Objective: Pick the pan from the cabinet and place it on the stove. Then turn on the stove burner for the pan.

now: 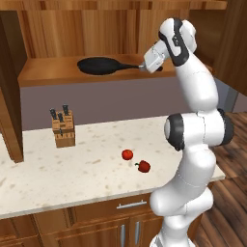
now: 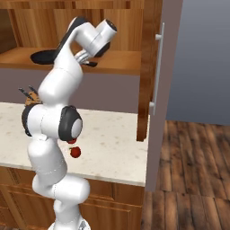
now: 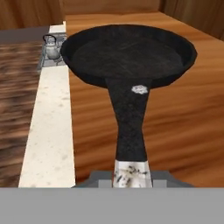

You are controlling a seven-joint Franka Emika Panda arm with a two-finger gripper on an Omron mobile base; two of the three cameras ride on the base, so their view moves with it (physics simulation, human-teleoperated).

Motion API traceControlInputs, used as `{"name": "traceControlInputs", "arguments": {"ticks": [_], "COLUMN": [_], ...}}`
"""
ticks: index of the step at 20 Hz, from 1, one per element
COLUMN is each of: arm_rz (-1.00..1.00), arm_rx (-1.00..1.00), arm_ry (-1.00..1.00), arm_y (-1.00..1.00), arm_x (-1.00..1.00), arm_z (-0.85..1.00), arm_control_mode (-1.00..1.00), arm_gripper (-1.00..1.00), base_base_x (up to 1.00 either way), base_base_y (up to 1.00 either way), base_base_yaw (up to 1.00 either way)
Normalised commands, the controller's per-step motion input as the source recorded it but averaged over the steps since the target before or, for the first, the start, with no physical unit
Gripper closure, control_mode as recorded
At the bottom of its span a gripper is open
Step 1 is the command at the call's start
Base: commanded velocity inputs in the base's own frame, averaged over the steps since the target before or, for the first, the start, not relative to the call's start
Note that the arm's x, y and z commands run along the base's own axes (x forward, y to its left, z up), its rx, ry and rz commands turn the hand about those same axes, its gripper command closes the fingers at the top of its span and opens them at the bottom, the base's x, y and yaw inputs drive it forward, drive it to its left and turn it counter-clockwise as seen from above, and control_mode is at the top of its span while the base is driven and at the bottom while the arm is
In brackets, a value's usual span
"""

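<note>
The black pan (image 1: 99, 65) lies in the open wooden cabinet (image 1: 48, 75), on its shelf, with its long handle pointing right. My gripper (image 1: 144, 66) is partway along the handle, shut on it. In the hand view the pan (image 3: 127, 52) stretches away from me, and its handle runs down into my gripper (image 3: 129, 177). From the right base view the pan (image 2: 42, 57) peeks out to the left of my arm, with the gripper (image 2: 90, 63) just above the shelf. A corner of the grey stove (image 3: 48, 61) shows far below, at the end of the counter.
On the pale counter (image 1: 72, 178) stand a knife block (image 1: 62, 126), a tomato (image 1: 127, 154) and a red pepper (image 1: 143, 166). The cabinet's open doors hang at both sides (image 1: 9, 96) (image 2: 159, 90). A kettle (image 3: 51, 47) sits on the stove.
</note>
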Motion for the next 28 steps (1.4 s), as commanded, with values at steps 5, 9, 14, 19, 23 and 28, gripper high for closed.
{"name": "traceControlInputs", "arguments": {"ticks": [5,9,14,19,23,28], "arm_rz": [-0.11,-0.10,-0.11,-0.08,-0.08,-0.06], "arm_rx": [0.01,0.02,0.01,0.04,0.02,0.00], "arm_ry": [0.00,0.00,-0.01,-0.06,-0.06,-0.06], "arm_y": [0.00,0.00,0.00,-0.01,0.00,0.00], "arm_x": [-0.32,-0.40,-0.55,-0.62,-0.54,-0.50], "arm_z": [-0.18,-0.09,-0.09,-0.06,0.00,0.00], "arm_control_mode": [-1.00,-1.00,-1.00,-1.00,-1.00,-1.00], "arm_gripper": [1.00,1.00,1.00,1.00,1.00,1.00], "base_base_x": [0.00,0.00,0.00,0.00,0.00,0.00], "base_base_y": [0.00,0.00,0.00,0.00,0.00,0.00], "base_base_yaw": [0.00,0.00,0.00,0.00,0.00,0.00]}}
